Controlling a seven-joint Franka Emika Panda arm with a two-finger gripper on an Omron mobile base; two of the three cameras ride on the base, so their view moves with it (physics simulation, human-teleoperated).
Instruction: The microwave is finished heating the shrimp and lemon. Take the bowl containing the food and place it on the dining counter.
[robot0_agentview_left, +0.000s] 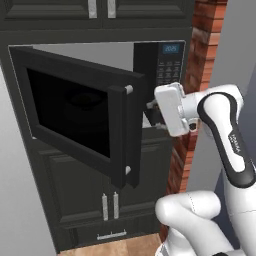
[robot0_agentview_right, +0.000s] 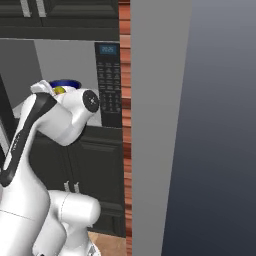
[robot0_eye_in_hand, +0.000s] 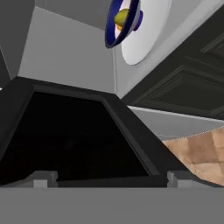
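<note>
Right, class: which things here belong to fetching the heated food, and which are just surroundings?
Belong to the job:
microwave, door open
bowl
lemon
turntable plate under the bowl
gripper, open

Just surroundings:
cabinet doors
brick wall
wooden floor

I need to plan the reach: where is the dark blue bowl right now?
The small dark blue bowl sits on the flat white turntable plate inside the open black microwave; the right base view shows it left of the button panel.

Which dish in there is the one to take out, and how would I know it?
Look into the open black microwave. On its flat white turntable plate sits the bowl: small, round, dark blue, holding the yellow-green lemon. The plate below is flat and plain white.
</note>
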